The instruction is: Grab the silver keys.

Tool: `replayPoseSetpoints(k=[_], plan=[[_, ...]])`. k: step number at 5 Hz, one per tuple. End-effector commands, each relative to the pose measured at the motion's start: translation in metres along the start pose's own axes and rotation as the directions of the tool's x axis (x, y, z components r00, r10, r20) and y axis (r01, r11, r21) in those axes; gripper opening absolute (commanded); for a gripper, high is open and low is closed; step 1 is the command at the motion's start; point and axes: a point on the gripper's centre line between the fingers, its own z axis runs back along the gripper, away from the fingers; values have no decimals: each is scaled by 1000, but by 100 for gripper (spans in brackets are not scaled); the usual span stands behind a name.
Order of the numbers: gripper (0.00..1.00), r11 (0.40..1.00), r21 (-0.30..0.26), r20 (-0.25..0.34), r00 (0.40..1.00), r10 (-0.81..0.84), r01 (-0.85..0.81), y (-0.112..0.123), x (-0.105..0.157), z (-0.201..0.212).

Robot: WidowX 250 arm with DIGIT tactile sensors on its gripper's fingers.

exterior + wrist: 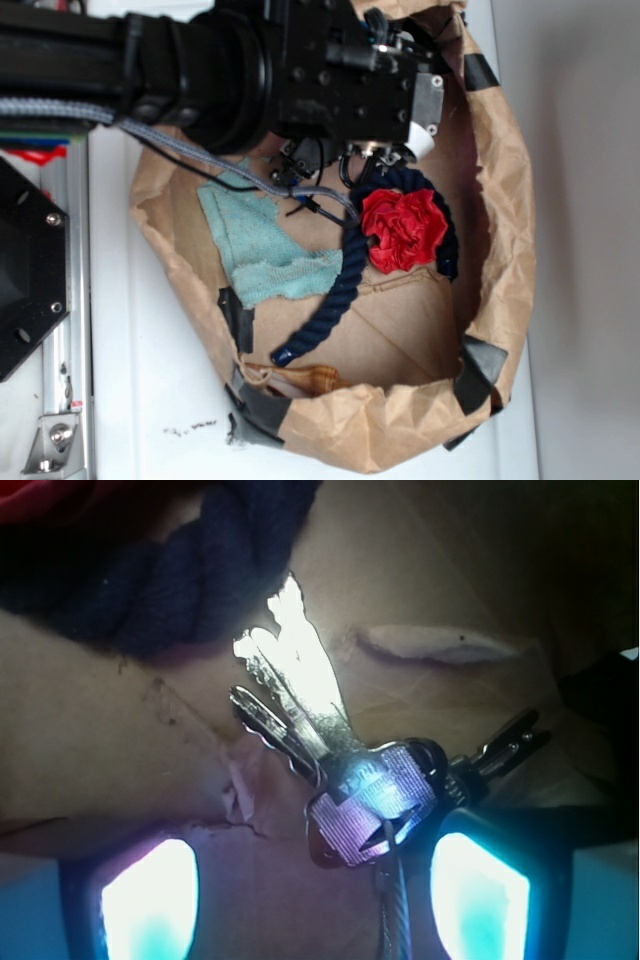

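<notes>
Brown paper bag, rolled down into a shallow basket w/ black tape patches on its rim, sits on the white bench and fills most of the exterior frame. Inside it: a teal cloth lies left of centre, a red cloth wad sits right of centre, and a navy rope curls around the wad and trails down toward the lower left of the bag floor. A small tan strap-like item lies at the bag's lower edge; can't tell what it is. The black arm comes in from the upper left and the end effector hangs over the upper part of the bag, just above the rope loop. In the wrist view the silver keys lie on the paper floor at frame centre, blades fanned toward the upper left, heads on a thin ring toward the lower middle, w/ a dark clip attached at right. The navy rope crosses the upper left, near the key tips. End effector is spread apart: both glowing fingertips sit at the bottom corners, either side of the key heads, not touching them.
</notes>
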Motion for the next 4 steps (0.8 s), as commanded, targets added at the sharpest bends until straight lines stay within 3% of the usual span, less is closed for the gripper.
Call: replayPoseSetpoints(k=[1, 4], plan=[[0, 998, 36, 58, 997, 42, -44, 12, -1, 19], [0, 998, 39, 60, 997, 45, -47, 14, 0, 20]])
